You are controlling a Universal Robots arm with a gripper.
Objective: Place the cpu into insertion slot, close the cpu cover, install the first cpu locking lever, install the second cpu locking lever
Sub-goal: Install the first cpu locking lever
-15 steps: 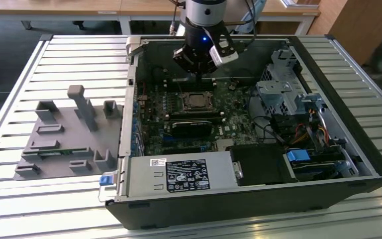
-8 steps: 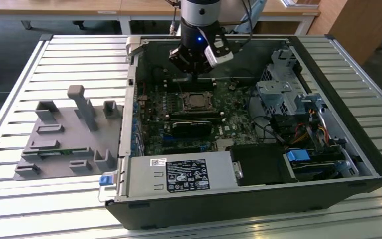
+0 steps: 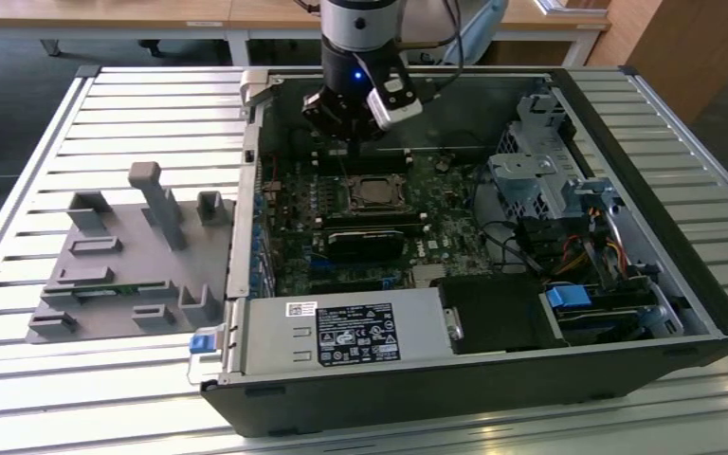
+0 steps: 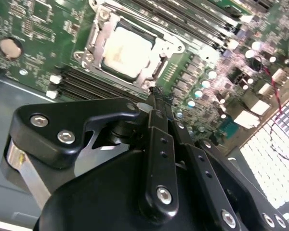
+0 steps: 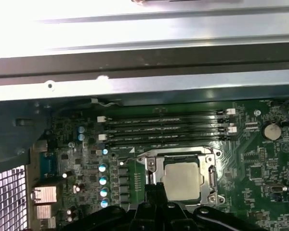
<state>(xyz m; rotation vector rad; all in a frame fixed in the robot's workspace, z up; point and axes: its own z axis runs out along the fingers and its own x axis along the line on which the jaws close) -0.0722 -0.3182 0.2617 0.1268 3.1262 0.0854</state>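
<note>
The cpu (image 3: 371, 192), a pale silvery square, lies in the insertion slot on the green motherboard (image 3: 291, 218) and covers it. The cpu cover (image 5: 179, 155), a silvery metal frame, lies flat around the cpu (image 5: 182, 180); in the second wrist view the cover (image 4: 97, 37) also frames the chip (image 4: 127, 50). My gripper (image 3: 341, 142) hangs above the board just behind the socket. Its black fingers meet at the tip in both wrist views, gripper (image 4: 156, 92) and gripper (image 5: 156, 188), shut with nothing between them, close to one edge of the cover. I cannot tell how the locking levers stand.
The board sits in an open black computer case (image 3: 491, 389) on a slatted table. Long black memory slots (image 5: 164, 129) run beside the socket, and a black heatsink block (image 3: 364, 242) lies on its near side. A grey fixture (image 3: 124, 256) stands at the exterior view's left.
</note>
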